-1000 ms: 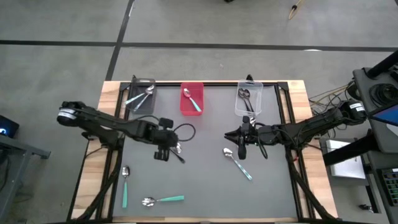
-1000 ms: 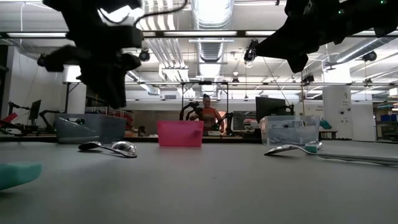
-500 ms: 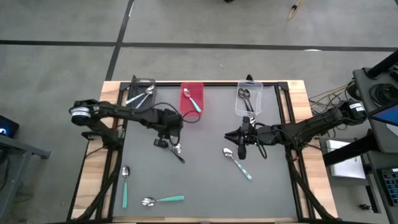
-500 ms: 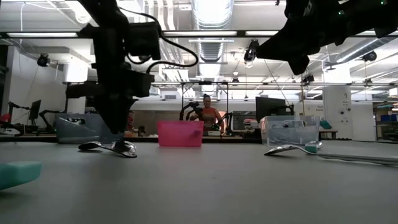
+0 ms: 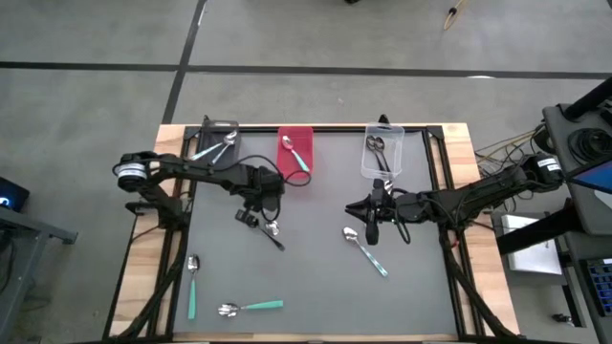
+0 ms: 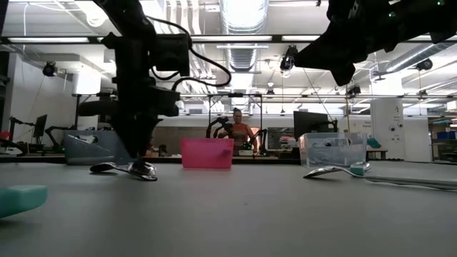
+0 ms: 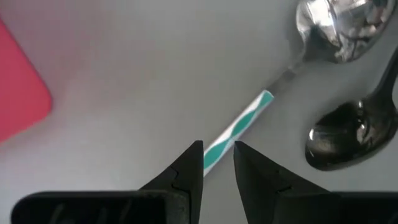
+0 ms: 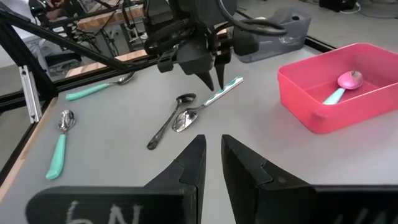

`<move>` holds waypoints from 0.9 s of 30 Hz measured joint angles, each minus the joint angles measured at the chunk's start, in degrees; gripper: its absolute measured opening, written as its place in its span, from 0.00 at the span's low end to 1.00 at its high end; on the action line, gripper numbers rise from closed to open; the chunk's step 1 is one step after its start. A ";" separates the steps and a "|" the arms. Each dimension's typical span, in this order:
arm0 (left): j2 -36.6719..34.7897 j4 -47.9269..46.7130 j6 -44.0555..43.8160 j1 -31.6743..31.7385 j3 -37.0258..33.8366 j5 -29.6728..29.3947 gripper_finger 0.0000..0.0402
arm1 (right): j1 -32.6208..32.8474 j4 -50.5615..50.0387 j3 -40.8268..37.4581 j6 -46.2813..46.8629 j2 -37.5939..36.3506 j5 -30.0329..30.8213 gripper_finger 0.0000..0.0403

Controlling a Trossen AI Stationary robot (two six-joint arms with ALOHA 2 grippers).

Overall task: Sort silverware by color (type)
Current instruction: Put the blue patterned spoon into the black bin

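Observation:
A spoon with a teal-and-white patterned handle (image 7: 239, 130) lies flat on the grey table beside an all-black spoon (image 7: 339, 140). My left gripper (image 5: 251, 218) points down over the patterned handle's free end. It is open, with one finger on each side of the handle (image 8: 227, 86); I see no contact. My right gripper (image 8: 213, 146) hovers level over the table's right middle, a narrow gap between its fingers and nothing in it. Three teal-handled spoons (image 5: 191, 287), (image 5: 251, 307), (image 5: 365, 251) lie nearer the front.
Along the far edge stand a grey bin (image 5: 216, 151) with pale-handled spoons, a red bin (image 5: 295, 153) with a teal-handled spoon and a clear bin (image 5: 382, 153) with black spoons. A person stands in the room beyond the table (image 6: 237, 135).
My left gripper has moved toward the table's far edge and down, rolling about its wrist, and has come to rest over the patterned spoon's handle. The spoons have not moved.

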 joint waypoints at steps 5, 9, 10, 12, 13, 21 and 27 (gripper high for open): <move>0.19 -1.12 0.58 0.00 -0.30 0.00 0.18 | -0.02 0.00 0.00 -0.27 0.00 0.05 0.11; 0.19 -1.10 0.60 0.00 -0.37 0.00 0.25 | -0.02 0.00 0.00 -0.33 0.00 0.07 0.11; 0.19 -1.06 0.60 0.00 -0.39 0.00 0.27 | -0.02 0.00 0.00 -0.38 0.00 0.07 0.11; 0.19 -0.80 0.60 0.00 -0.42 0.00 0.32 | -0.02 0.00 0.00 -0.41 0.00 0.09 0.11; 0.19 -0.68 0.60 0.00 -0.42 0.00 0.34 | -0.02 0.00 0.00 -0.43 0.00 0.09 0.11; 0.19 2.16 2.01 0.02 -1.21 0.00 0.35 | -0.02 0.00 0.00 -0.48 0.00 0.51 0.11; 0.19 3.04 3.42 0.02 -1.70 0.00 0.31 | -0.02 0.00 -0.02 -0.16 0.00 0.51 0.11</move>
